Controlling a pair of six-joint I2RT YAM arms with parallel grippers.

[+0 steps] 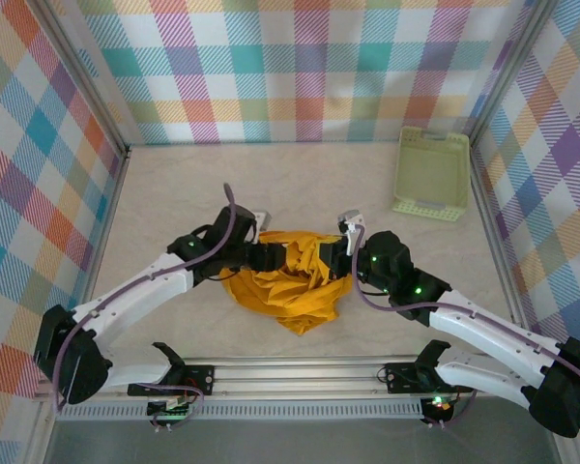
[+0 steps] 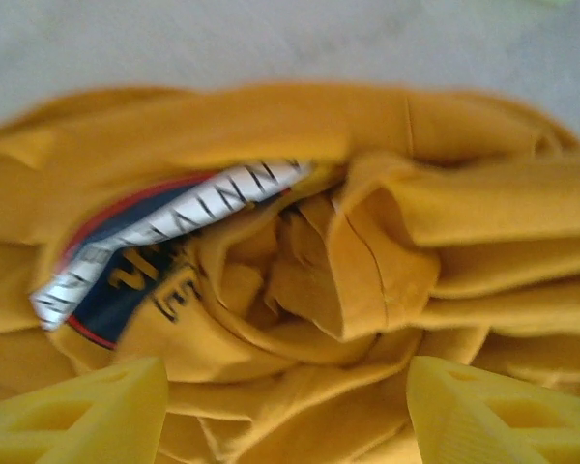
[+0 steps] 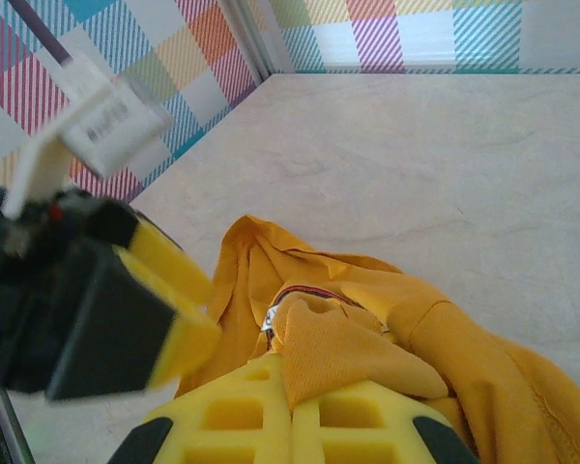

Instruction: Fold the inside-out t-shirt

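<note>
Two sets of fingers meet at the crumpled t-shirt [image 1: 285, 285], heaped on the bench [image 1: 319, 184]: the right fingers [image 3: 242, 416] pinch a fold of yellow cloth, while the left fingers [image 2: 87, 411] stand wide over the navy print [image 2: 126, 290]. The left should probably close on one hem layer only, then both draw apart to spread the shirt flat before any fold.

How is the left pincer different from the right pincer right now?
The left pincer is open, fingers wide apart over the t-shirt; the right pincer is shut, pinching a fold of it. The left holds nothing; the right holds cloth. Both have yellow fingers.
</note>
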